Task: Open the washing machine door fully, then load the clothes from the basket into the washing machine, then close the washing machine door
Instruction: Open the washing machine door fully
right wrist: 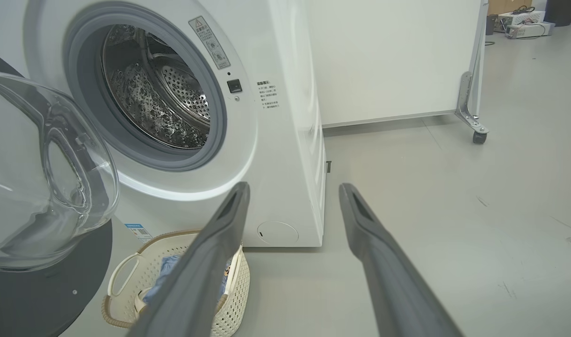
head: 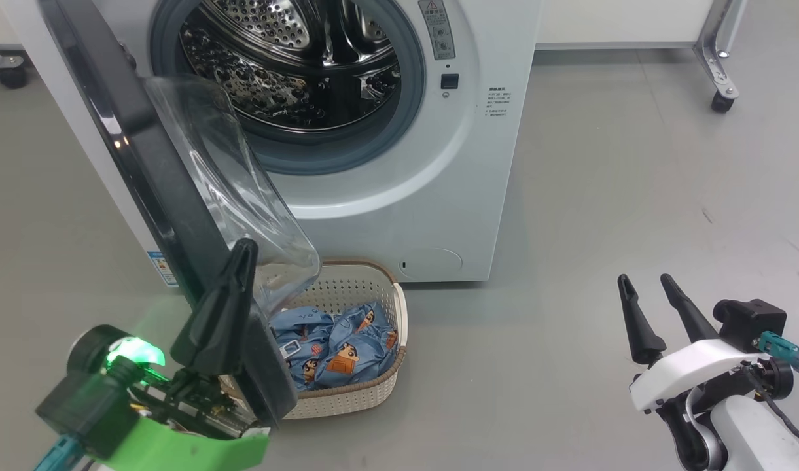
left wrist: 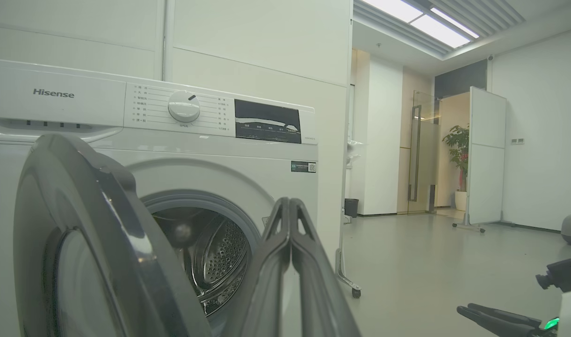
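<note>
The white washing machine (head: 432,190) stands at the top of the head view, its steel drum (head: 288,65) exposed. The washing machine door (head: 144,163) is swung out to the left, and its clear glass bowl (head: 229,183) hangs over the basket (head: 347,400). Blue printed clothes (head: 337,347) lie in the basket on the floor in front of the machine. My left gripper (head: 244,250) is shut and holds nothing; it lies against the door's lower free edge, though contact is unclear. At the lower right my right gripper (head: 645,281) is open and empty, well away from the basket.
A white wheeled partition (head: 718,59) stands at the back right with a caster (head: 722,102). Another caster (head: 12,77) sits at the far left. Bare grey floor (head: 602,216) stretches to the right of the machine.
</note>
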Controlling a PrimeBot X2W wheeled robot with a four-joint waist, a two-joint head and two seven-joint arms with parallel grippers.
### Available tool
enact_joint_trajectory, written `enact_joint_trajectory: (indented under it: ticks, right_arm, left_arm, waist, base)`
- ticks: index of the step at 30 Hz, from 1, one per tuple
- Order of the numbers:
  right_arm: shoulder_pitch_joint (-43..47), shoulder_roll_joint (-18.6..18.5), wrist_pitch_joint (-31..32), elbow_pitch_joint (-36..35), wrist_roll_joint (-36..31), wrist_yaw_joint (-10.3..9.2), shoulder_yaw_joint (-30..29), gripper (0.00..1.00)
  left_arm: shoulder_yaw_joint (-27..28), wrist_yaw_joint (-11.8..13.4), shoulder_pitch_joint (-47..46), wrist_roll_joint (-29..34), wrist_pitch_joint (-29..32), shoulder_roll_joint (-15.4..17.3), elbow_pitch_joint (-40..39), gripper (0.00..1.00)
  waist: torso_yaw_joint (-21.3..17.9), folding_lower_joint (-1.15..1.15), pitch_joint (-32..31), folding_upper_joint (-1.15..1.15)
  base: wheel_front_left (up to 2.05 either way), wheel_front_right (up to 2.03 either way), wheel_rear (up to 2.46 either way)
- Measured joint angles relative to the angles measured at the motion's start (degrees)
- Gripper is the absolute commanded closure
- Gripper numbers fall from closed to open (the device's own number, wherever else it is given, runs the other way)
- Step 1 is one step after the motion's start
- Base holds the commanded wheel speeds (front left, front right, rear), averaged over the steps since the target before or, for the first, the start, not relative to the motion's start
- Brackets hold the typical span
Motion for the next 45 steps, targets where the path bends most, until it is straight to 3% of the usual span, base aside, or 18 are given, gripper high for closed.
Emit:
enact_joint_trajectory:
  ticks: [12, 30, 45]
  right_arm:
    - [-0.3, 0.54, -0.09, 0.08, -0.54, 0.51, 0.68, 0.0]
    - [-0.46, 1.13, -0.14, 0.49, -0.8, 0.92, -0.26, 0.0]
    - [-0.46, 1.8, -0.15, 0.45, -1.09, 0.94, -2.04, 0.0]
  left_arm:
    - [-8.06, 0.0, 3.98, -4.17, 4.27, 0.03, 4.21, 1.0]
    - [-6.36, 0.01, 5.56, -9.14, 5.97, -0.49, 13.93, 1.0]
    - [-5.11, 0.01, 5.31, -9.45, 6.0, -0.9, 17.26, 1.0]
  waist:
    - [-2.59, 0.0, 1.51, 0.0]
    - [-3.77, 0.0, 2.34, 0.0]
    - [0.13, 0.0, 3.03, 0.0]
  base:
    - [0.0, 0.0, 0.0]
    - [0.0, 0.0, 0.0]
    - [0.0, 0.0, 0.0]
